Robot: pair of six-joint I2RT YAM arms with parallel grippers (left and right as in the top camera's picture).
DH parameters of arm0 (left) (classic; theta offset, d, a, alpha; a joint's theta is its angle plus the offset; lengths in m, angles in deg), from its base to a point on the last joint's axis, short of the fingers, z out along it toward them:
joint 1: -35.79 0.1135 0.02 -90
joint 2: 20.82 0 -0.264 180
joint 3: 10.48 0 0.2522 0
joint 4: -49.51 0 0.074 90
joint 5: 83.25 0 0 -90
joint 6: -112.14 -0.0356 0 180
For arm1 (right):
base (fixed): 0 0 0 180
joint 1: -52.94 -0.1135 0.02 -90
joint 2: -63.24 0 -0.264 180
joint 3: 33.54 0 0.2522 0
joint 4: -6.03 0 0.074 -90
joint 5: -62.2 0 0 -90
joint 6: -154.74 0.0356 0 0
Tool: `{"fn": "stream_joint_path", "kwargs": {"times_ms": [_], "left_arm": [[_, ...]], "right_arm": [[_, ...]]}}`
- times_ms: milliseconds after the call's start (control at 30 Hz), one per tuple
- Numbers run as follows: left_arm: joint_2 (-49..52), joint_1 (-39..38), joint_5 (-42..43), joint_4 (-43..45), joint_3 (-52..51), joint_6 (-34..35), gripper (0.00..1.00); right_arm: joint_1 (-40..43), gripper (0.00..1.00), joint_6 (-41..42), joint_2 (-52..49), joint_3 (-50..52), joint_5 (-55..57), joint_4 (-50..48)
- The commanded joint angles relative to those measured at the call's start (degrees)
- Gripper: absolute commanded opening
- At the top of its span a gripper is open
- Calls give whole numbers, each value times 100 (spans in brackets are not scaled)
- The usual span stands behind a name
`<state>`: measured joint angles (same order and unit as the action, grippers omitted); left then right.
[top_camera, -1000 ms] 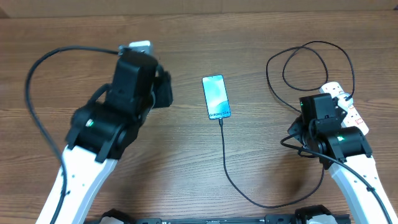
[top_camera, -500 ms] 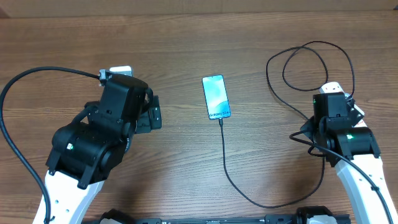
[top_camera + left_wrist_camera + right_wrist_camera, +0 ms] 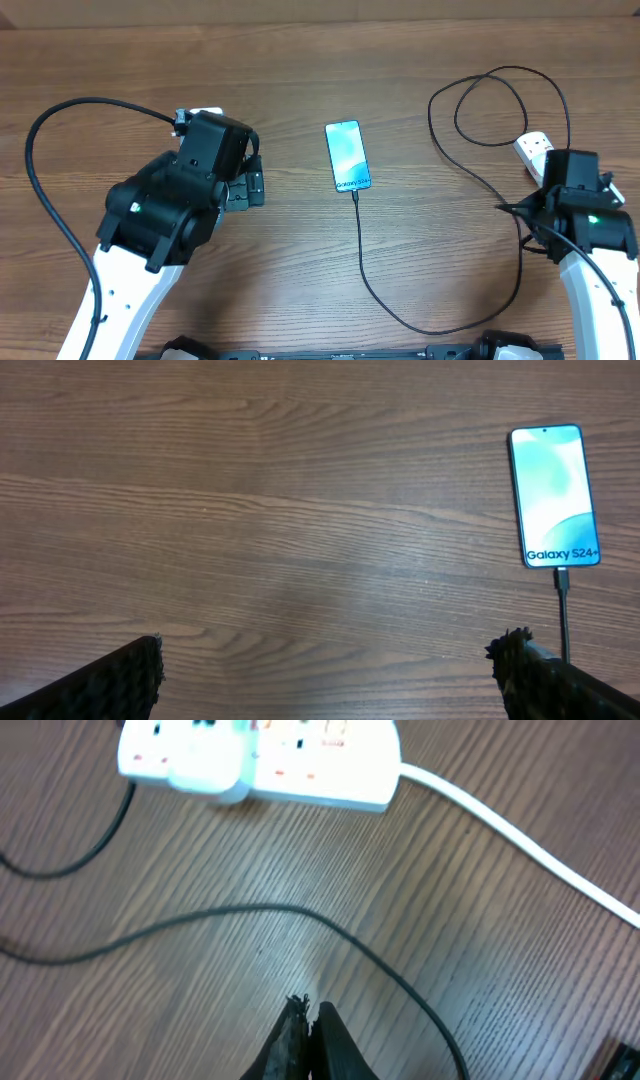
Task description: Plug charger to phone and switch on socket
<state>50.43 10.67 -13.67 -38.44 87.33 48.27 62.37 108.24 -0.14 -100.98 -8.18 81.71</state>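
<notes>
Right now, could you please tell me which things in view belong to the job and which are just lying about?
Job: phone, charger, socket.
Not the job: wooden table, left arm's own black cable.

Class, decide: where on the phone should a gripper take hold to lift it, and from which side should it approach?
Grip the phone across its two long edges, near mid-length, coming straight down from above. It lies flat and screen-up on the table, so only those thin edges offer purchase; the charger is plugged into one short end.
</notes>
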Motion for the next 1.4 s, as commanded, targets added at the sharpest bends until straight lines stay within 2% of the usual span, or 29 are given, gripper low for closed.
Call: {"fn": "stream_joint_path", "kwargs": {"times_ms": [0, 533, 900, 1033, 1233, 1367], "left_arm": [[92, 2, -94, -17, 44, -44, 100], [-59, -2, -92, -15, 44, -42, 100], [-975, 107, -92, -17, 44, -44, 100], [-1480, 533, -92, -17, 44, -42, 100], [-2452, 1561, -92, -17, 44, -42, 100], [-3067, 1910, -94, -20, 44, -44, 100]], "right_arm": [[269, 4, 20, 74, -116, -42, -144], [710, 4, -11, -7, -116, -188, -160], [710, 4, -9, -7, -116, -190, -256], [708, 4, -7, -7, -116, -192, -262], [708, 4, -9, -9, -116, -258, -264], [708, 4, -7, -9, -116, -282, -264]]}}
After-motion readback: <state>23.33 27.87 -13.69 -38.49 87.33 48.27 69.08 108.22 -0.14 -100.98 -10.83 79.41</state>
